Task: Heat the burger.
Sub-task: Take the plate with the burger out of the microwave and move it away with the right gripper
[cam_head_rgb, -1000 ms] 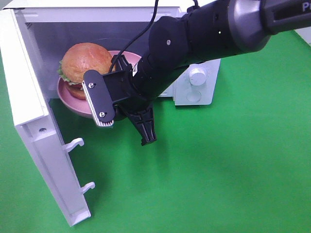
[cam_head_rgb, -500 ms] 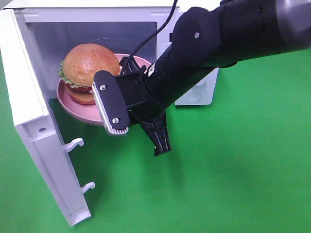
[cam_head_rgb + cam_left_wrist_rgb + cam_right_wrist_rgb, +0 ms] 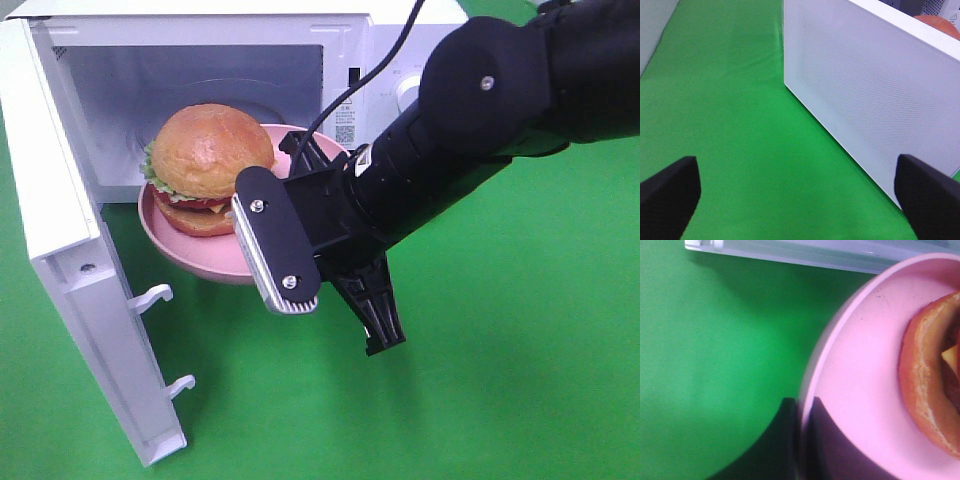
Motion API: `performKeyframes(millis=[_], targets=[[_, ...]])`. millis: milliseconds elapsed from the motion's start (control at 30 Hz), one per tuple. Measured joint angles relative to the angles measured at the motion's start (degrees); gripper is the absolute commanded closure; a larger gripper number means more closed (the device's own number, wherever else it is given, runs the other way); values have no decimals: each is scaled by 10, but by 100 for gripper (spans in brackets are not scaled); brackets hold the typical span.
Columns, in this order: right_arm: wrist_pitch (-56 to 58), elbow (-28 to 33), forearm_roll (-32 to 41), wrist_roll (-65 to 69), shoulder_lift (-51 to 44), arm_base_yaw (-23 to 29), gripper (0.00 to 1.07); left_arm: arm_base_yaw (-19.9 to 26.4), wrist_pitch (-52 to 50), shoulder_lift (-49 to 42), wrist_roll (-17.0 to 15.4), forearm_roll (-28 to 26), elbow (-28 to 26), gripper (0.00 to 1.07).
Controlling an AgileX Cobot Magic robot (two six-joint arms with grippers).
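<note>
A white microwave (image 3: 240,60) stands on a green counter (image 3: 500,360) with its door (image 3: 70,270) swung open. The burger (image 3: 208,165) sits on a pink plate (image 3: 175,235) at the oven's mouth, partly over the counter. The right tool (image 3: 330,262) pinches the plate's near rim between its fingers. The left tool (image 3: 790,200) hangs wide open beside the door's outer face, holding nothing.

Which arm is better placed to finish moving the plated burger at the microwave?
Right. Its claw grips the plate rim under the burger at the microwave mouth. The left claw is open behind the door.
</note>
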Motion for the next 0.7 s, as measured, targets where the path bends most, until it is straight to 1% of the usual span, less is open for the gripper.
performKeyframes(millis=[33,100,267,333,433,467,500,567,600,633,700], targets=[[0,0,0,0,0,0,107,0,0,0,0,0,0,9],[0,25,6,0,-25,0,107,0,0,0,0,0,0,9],[0,46,7,0,-48,0,107,0,0,0,0,0,0,9],[-1,73,8,0,-76,0,107,0,0,0,0,0,0,9],[-1,85,8,0,-86,0,107,0,0,0,0,0,0,9],[-1,107,8,0,-111,0,107,0,0,0,0,0,0,9],[-1,107,8,0,-111,0,107,0,0,0,0,0,0,9],[-1,131,8,0,-138,0,107,0,0,0,0,0,0,9],[-1,131,8,0,-138,0,107,0,0,0,0,0,0,9],[-1,149,8,1,-158,0,107,0,0,0,0,0,0,9],[-1,158,8,2,-167,0,107,0,0,0,0,0,0,9]])
